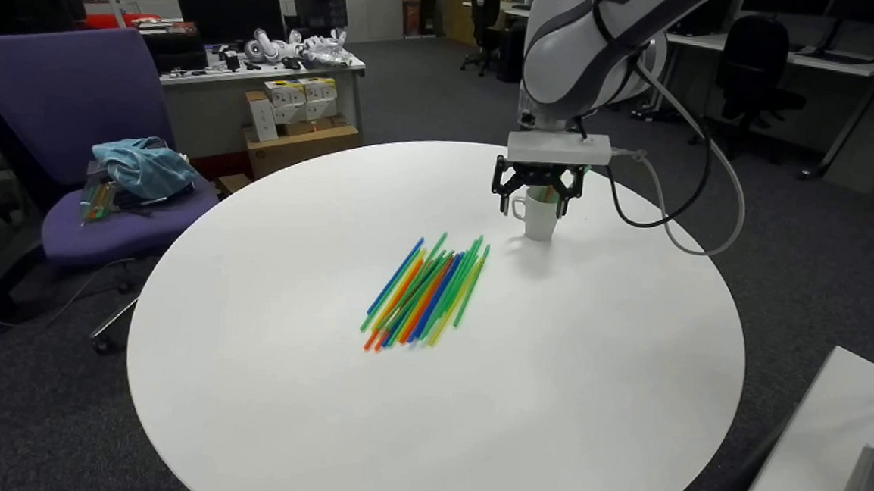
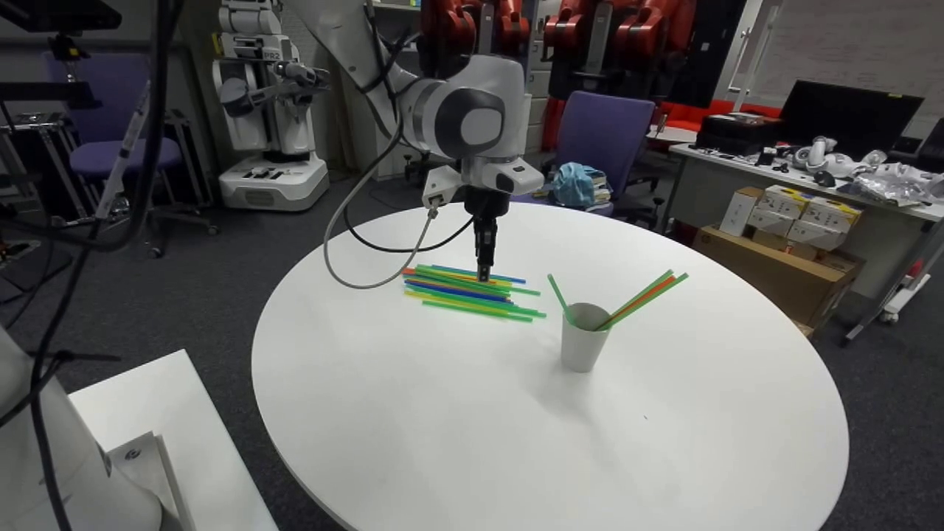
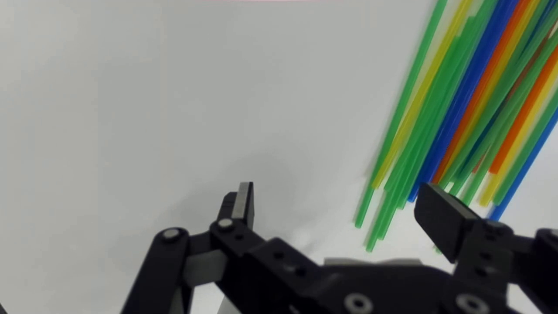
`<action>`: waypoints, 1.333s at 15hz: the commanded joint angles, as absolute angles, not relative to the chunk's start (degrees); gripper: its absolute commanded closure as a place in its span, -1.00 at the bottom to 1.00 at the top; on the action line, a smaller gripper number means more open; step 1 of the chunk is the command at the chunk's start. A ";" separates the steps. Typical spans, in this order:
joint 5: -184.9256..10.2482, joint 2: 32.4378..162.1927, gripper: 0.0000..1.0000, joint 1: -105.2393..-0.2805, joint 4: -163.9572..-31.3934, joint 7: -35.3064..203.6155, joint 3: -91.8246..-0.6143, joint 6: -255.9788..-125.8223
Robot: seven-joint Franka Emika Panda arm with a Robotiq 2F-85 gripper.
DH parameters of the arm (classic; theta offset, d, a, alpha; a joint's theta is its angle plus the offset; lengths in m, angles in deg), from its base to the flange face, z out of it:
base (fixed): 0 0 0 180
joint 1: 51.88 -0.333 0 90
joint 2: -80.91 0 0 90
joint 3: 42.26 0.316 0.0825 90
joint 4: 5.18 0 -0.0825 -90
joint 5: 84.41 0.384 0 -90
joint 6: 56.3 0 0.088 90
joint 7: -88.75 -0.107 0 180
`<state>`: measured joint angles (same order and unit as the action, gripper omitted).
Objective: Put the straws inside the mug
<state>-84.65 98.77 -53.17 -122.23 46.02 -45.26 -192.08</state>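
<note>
Robotiq gripper [image 3: 338,186], wide and empty, should centre over the loose drinking straws [image 3: 464,93], then pinch a few squarely crosswise.

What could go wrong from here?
1. The loose straws lie bunched and overlapping, so the open pincer may grab several or scatter them.
2. The inserted straws lean out of the mug in different directions; a bump while adding more could knock them, perhaps tipping it.
</note>
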 commanded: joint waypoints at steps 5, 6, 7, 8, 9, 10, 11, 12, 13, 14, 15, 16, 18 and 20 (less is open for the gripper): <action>-83.92 106.86 -1.00 -56.16 -118.13 29.10 -48.85 -199.01; -83.58 107.82 -1.00 -56.28 -117.65 28.27 -48.75 -199.94; -83.51 108.68 -1.00 -56.46 -117.20 27.44 -48.74 -200.97; -83.40 109.59 -1.00 -56.61 -116.67 27.01 -48.62 -202.01; -83.28 110.38 -1.00 -56.77 -116.19 26.70 -48.53 -203.01; -83.38 111.26 -1.00 -56.96 -115.55 26.67 -48.55 -203.85; -83.26 112.23 -1.00 -57.01 -114.68 26.93 -48.50 -204.08; -82.79 112.97 -1.00 -56.83 -113.96 27.72 -48.10 -203.90; -82.43 113.83 -1.00 -56.63 -113.16 28.58 -47.75 -203.58; -82.25 114.60 -1.00 -56.60 -112.51 28.95 -47.62 -203.31; -82.02 115.33 -1.00 -56.49 -111.89 29.52 -47.40 -202.99; -81.79 116.10 -1.00 -56.39 -111.38 29.95 -47.20 -202.96; -81.37 117.44 -1.00 -56.29 -110.49 30.54 -46.94 -202.96; -81.00 118.47 -1.00 -56.32 -109.80 31.29 -46.82 -203.14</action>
